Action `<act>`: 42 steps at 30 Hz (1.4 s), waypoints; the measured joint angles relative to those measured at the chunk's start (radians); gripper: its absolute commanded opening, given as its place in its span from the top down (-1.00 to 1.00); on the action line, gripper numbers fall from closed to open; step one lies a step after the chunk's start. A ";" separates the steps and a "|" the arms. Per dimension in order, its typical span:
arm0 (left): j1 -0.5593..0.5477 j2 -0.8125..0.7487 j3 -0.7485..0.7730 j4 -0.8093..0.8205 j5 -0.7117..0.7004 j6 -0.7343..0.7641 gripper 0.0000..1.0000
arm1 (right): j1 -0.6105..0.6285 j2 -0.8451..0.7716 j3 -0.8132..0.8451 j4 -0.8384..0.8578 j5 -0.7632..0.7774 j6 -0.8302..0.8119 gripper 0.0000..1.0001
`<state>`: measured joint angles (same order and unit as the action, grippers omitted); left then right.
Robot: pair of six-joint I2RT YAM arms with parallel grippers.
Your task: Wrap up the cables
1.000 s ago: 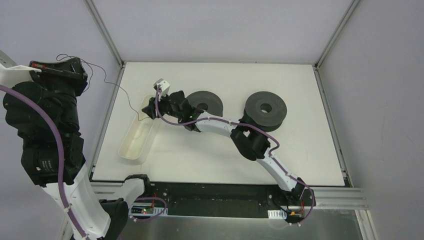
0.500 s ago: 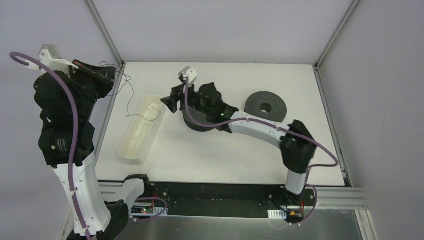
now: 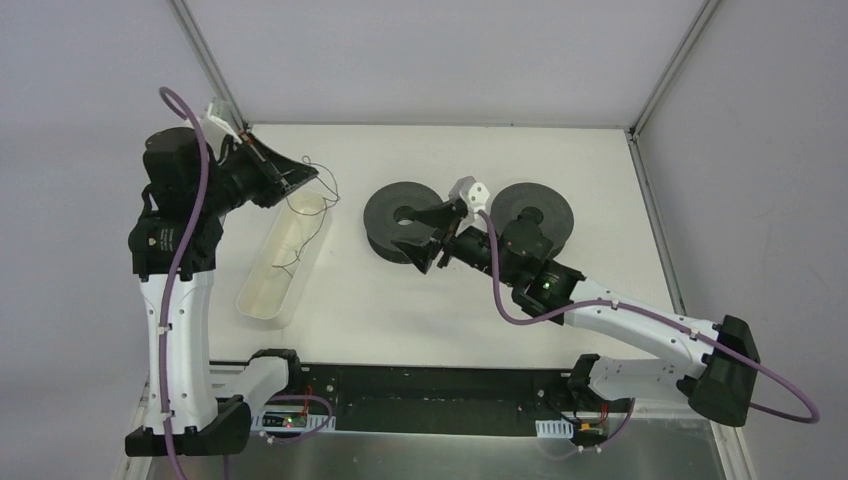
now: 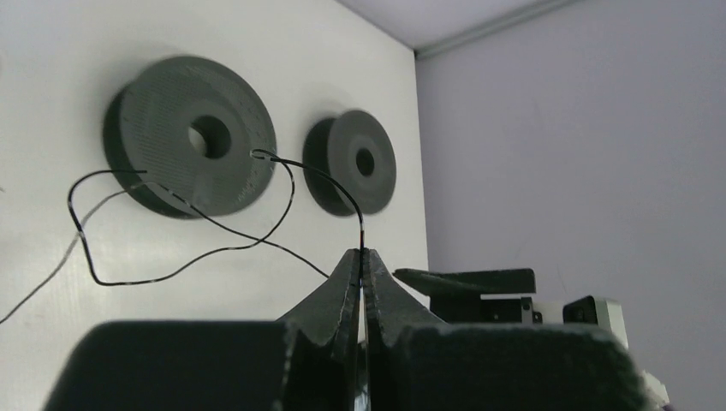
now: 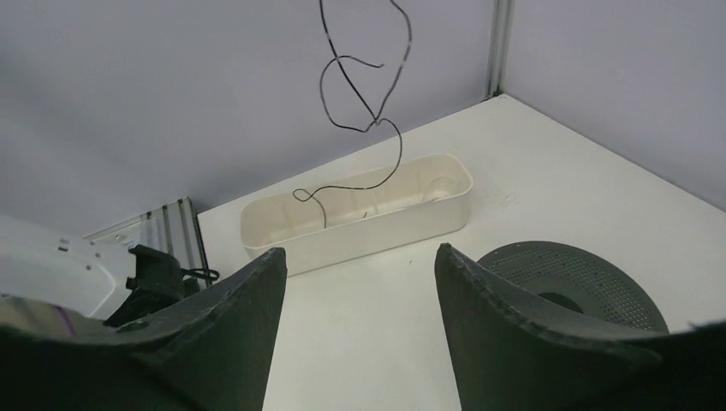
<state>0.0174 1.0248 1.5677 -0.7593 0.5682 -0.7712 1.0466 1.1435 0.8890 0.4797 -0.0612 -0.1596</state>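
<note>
Pinched shut on a thin cable (image 4: 360, 231), the left gripper (image 3: 303, 176) holds it above the white tray (image 3: 262, 292); next the wide-open right gripper (image 3: 425, 246) likely must catch the loose end.

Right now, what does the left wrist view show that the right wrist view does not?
Only the left wrist view shows the left end effector shut on the cable and a farther spool. Only the right wrist view shows the white tray with cable hanging into it. Both show the cable and a dark spool.
</note>
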 measured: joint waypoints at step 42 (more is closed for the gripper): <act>-0.410 0.102 0.098 0.204 -0.050 -0.158 1.00 | 0.090 0.757 0.143 0.953 0.497 0.201 -0.16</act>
<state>-0.3931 1.1271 1.6661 -0.5556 0.5186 -0.9287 1.1366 1.9007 1.0325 1.4322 0.4358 0.0410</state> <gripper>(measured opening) 0.003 0.678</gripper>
